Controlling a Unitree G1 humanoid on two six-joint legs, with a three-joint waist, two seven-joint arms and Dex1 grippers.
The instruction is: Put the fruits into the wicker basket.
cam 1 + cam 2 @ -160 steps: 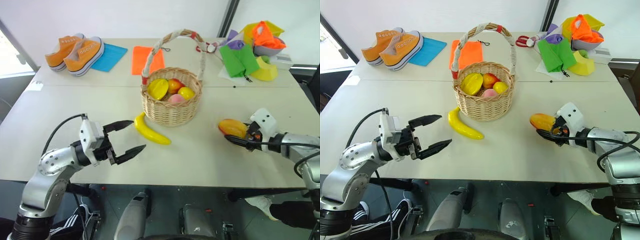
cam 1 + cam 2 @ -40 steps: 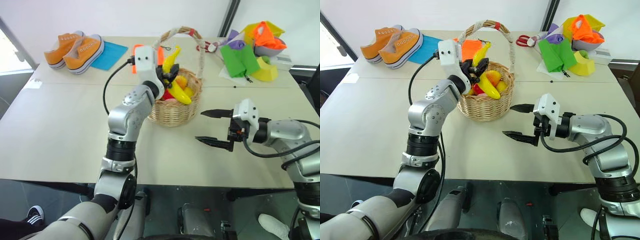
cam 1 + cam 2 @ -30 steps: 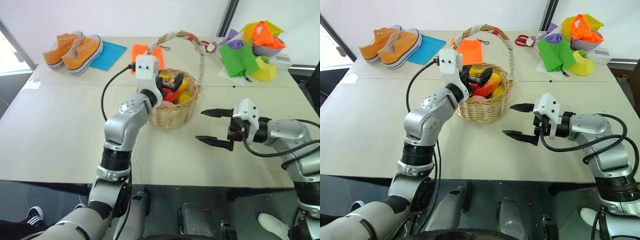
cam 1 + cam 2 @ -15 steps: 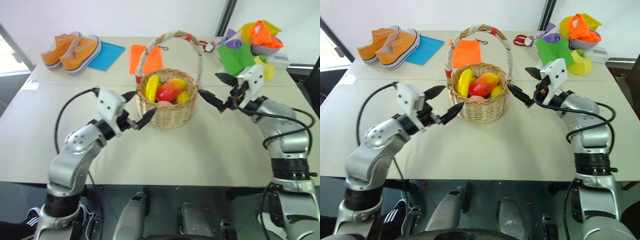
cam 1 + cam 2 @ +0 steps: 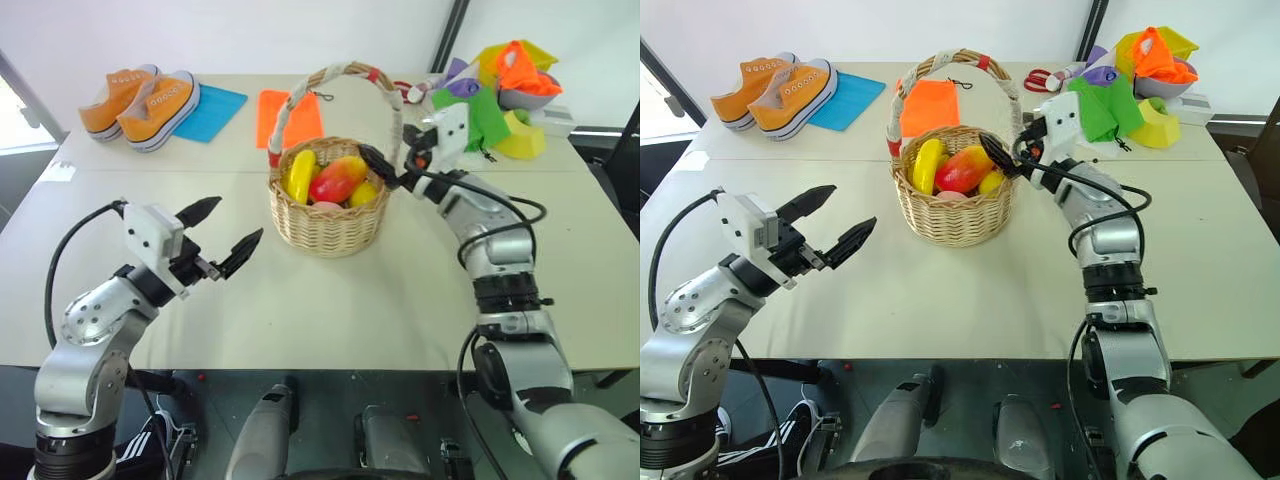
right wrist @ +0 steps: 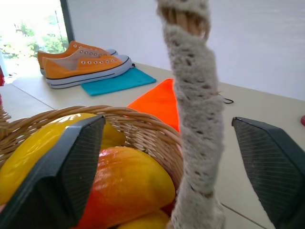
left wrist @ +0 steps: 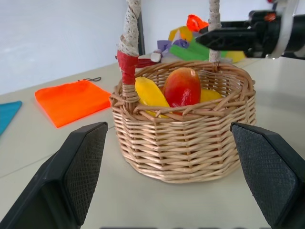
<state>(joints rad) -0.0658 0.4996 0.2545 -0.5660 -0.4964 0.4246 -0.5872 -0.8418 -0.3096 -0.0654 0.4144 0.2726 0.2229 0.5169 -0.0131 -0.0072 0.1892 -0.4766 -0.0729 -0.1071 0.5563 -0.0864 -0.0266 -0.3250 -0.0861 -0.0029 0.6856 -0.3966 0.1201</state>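
While a pair of orange sneakers [image 5: 150, 98] sits on the far left corner of the table [image 5: 340, 300] beside a blue cloth [image 5: 212, 104], the left gripper [image 5: 222, 236] hovers over bare tabletop nearer the front, its two black fingers spread wide with nothing between them, pointing toward the wicker basket [image 5: 328, 215] but well short of it. An orange cloth [image 5: 290, 116] lies flat behind the basket. In the basket, at the middle of the table, the fruits rest together: a yellow banana [image 5: 300, 175] on the left side, a red-orange mango [image 5: 337, 179] in the middle, and a smaller yellow fruit [image 5: 364, 193] to its right. The tall cloth-wrapped handle [image 5: 345, 74] arches over them, with red bands near its left end and its top. At the basket's right rim, the right gripper [image 5: 1015, 150] reaches in with its fingers apart on either side of the handle's right leg, not closed on it. Farther right, at the back corner, lies a heap of green, orange, purple and yellow cloths [image 5: 495, 85].
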